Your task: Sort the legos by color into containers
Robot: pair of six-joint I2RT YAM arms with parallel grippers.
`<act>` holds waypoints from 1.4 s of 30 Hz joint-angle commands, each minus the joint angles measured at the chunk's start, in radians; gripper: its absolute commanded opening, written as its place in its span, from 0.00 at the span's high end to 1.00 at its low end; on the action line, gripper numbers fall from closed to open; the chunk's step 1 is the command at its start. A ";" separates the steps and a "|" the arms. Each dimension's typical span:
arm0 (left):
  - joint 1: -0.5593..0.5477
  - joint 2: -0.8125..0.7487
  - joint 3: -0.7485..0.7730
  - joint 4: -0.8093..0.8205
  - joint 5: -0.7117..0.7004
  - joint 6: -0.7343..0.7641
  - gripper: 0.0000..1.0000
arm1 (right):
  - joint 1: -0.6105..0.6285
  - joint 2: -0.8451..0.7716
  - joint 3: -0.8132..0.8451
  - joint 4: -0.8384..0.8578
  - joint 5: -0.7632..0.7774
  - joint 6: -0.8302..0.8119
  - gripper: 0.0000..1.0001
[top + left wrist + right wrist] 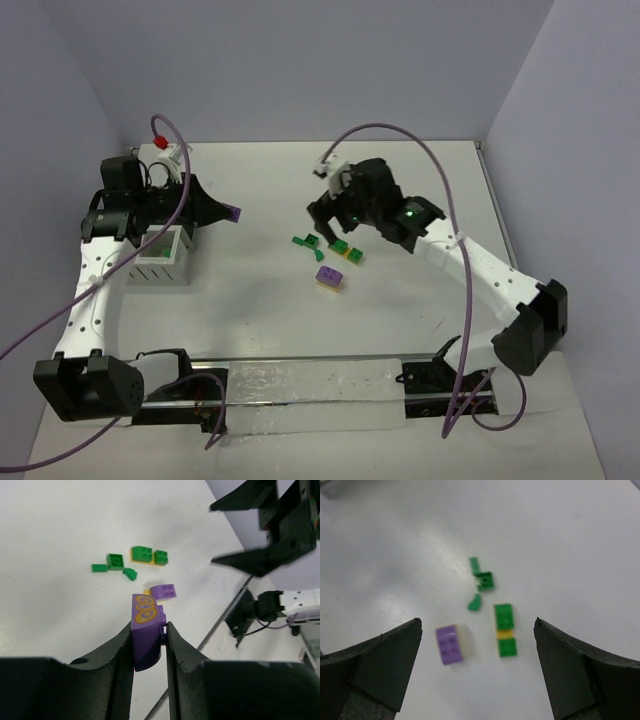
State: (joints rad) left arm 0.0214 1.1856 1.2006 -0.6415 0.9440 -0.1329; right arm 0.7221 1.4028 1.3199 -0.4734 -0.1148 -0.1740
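Sitting inside left gripper (149,627): purple lego (145,611)

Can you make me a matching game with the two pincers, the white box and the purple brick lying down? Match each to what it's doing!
Things:
1. left pincer
2. right pincer
3. white box
4. loose purple brick

States and places:
A. open wide, holding nothing
B. lying by the green bricks
C. shut on a patterned purple piece
D. on the table, left side

Pairs: 1-C, 2-A, 3-D, 4-B
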 commanded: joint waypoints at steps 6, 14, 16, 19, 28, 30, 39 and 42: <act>0.101 -0.055 0.024 0.027 -0.041 0.120 1.00 | -0.228 -0.111 -0.122 0.064 0.037 -0.048 0.00; 0.206 0.074 0.028 0.049 0.010 0.287 1.00 | -0.331 0.031 -0.146 0.119 0.002 0.000 0.00; 0.246 0.097 0.022 0.084 0.045 0.275 1.00 | -0.343 0.033 -0.157 0.143 -0.008 -0.019 0.00; 0.283 0.123 0.044 0.134 0.041 0.253 1.00 | -0.355 0.017 -0.180 0.189 -0.022 -0.074 0.00; 0.403 0.242 0.229 0.102 0.029 0.233 1.00 | -0.386 0.121 -0.100 0.158 -0.096 -0.147 0.00; 0.430 0.273 0.297 0.028 0.008 0.269 1.00 | -0.394 0.153 -0.077 0.155 -0.101 -0.134 0.00; 0.544 0.383 0.470 -0.083 -0.081 0.271 1.00 | -0.408 0.256 0.020 0.118 -0.124 -0.102 0.00; 0.564 0.395 0.484 -0.126 -0.097 0.319 0.99 | -0.416 0.280 0.031 0.108 -0.141 -0.104 0.00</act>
State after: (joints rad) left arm 0.5713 1.5736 1.6261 -0.6865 0.8755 0.1189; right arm 0.3220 1.6617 1.2912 -0.3600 -0.2258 -0.2862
